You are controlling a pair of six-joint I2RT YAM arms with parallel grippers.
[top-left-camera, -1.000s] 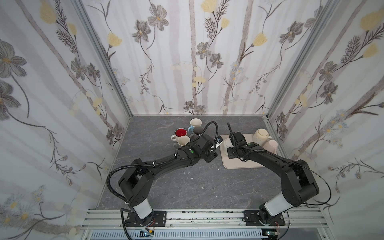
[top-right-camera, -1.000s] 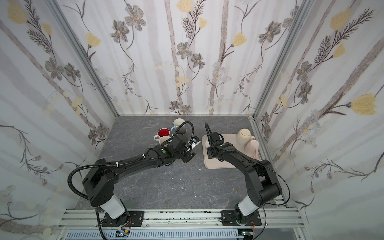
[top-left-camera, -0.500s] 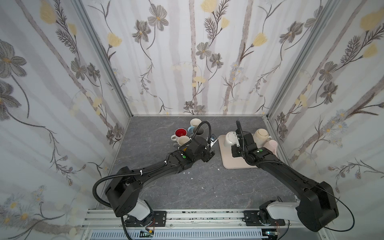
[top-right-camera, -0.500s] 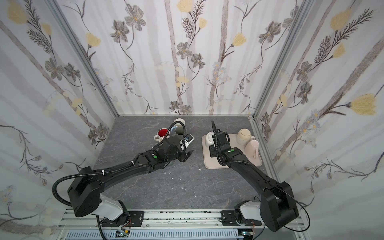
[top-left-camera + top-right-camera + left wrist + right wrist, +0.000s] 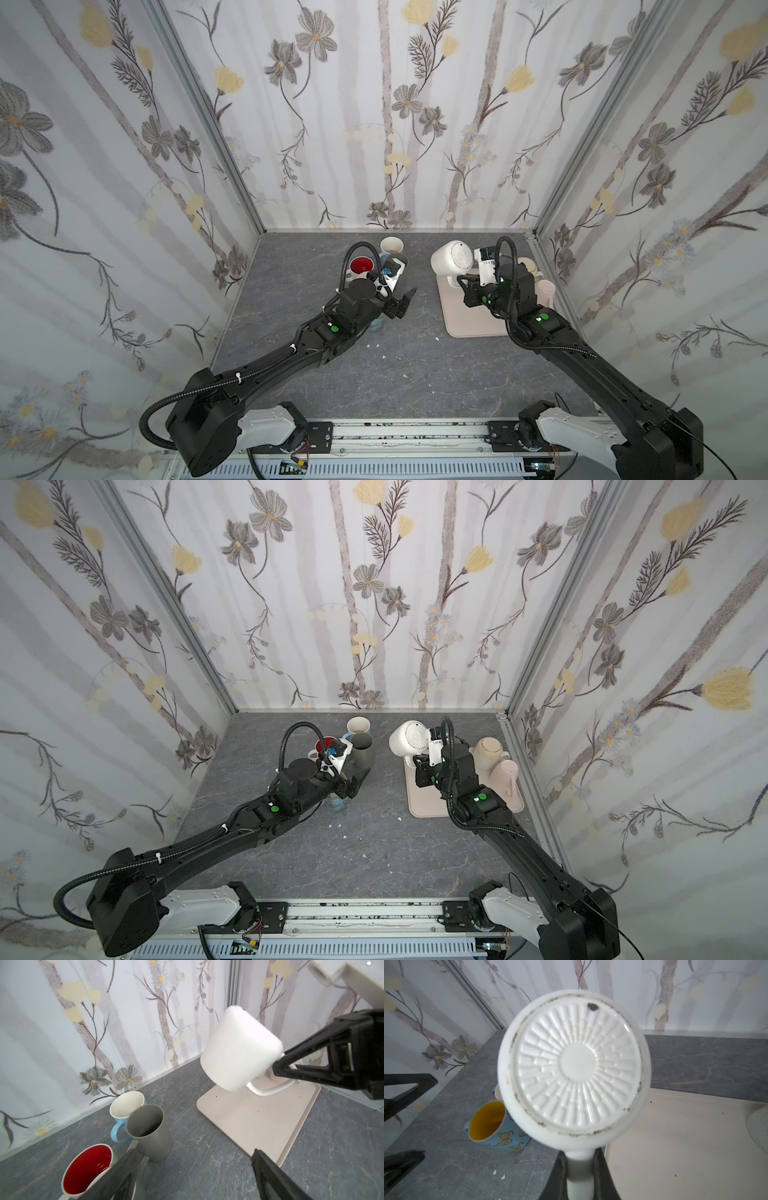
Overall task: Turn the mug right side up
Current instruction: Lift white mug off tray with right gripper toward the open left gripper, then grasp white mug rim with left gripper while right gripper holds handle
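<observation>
Pinched by its handle in the right fingers [image 5: 558,1178], white mug [image 5: 451,258] hangs tilted, base showing, above beige tray [image 5: 469,320] 11 o'clock corner; left fingers [image 5: 409,296] spread wide, empty, 6 o'clock of gray mug [image 5: 362,750].

The white mug [image 5: 575,1068] has a ribbed sunburst base, plus a grey mug [image 5: 149,1132], a red-lined mug [image 5: 87,1169], a blue butterfly mug [image 5: 506,1138] that's yellow inside, and a beige tray [image 5: 259,1122].
</observation>
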